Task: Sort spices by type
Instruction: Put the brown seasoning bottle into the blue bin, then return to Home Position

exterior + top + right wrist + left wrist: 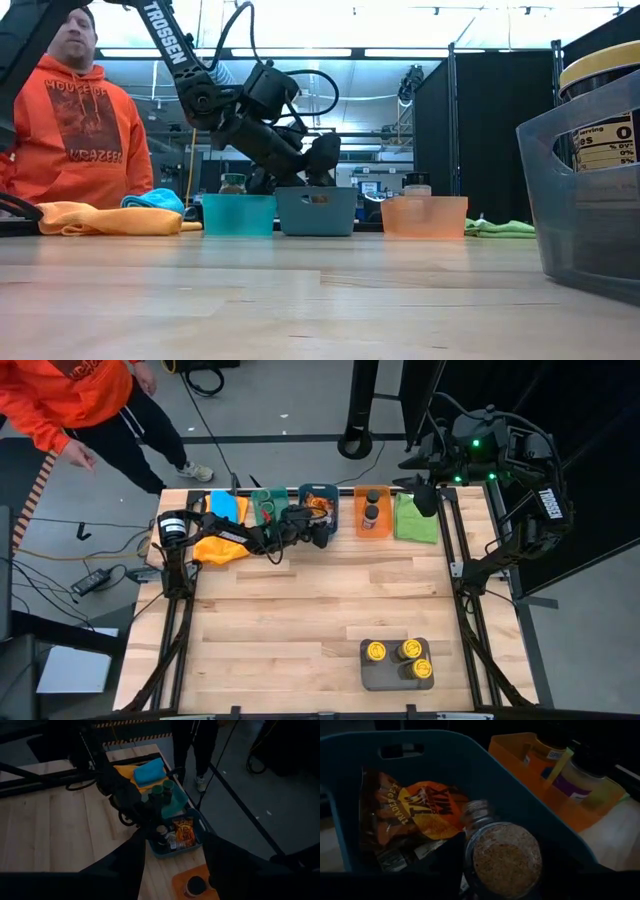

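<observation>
Your left gripper (318, 532) hung over the dark blue bin (520, 815), jaws opening around a spice jar (506, 857); an orange foil packet (427, 810) lay just beyond the jaws. Right gripper (425, 495) waited apart, jaws spread.

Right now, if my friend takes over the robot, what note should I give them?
Left end effector: down over the blue bin, right at a clear spice jar; grip not visible.
Right end effector: open, waiting at the table's far right corner.
Done: orange packet in the blue bin, green-lidded jars in the teal bin, two dark-lidded jars in the orange bin.
Left: three yellow-lidded jars sit on the grey tray, probably next to sort.
</observation>
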Controlling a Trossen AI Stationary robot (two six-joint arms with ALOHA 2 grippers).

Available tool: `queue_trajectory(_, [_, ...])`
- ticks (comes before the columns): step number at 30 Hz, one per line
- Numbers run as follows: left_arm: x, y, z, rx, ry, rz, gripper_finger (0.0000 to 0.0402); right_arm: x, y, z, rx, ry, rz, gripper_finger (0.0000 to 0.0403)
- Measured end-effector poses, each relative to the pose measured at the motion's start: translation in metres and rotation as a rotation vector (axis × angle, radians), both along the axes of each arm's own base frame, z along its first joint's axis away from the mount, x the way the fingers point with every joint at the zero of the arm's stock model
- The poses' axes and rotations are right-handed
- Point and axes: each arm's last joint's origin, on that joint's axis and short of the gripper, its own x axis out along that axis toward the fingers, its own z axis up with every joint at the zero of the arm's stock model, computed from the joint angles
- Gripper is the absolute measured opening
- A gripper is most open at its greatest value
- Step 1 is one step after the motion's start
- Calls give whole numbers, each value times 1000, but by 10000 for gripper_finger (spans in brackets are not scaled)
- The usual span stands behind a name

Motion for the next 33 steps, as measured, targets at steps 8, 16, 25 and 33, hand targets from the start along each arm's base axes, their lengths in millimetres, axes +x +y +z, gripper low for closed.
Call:
queue_trajectory(8, [0,0,-1,-10,-4,-5,212,0,0,0,-1,0,1,206])
queue_trajectory(16, [0,-1,-2,-29,0,-66,214,0,0,0,-3,1,2,206])
queue_trajectory(25, [2,-1,0,27,7,-99,215,0,0,0,-2,1,2,206])
queue_trajectory(33, [1,2,1,33,8,-143,261,0,0,0,-4,2,4,206])
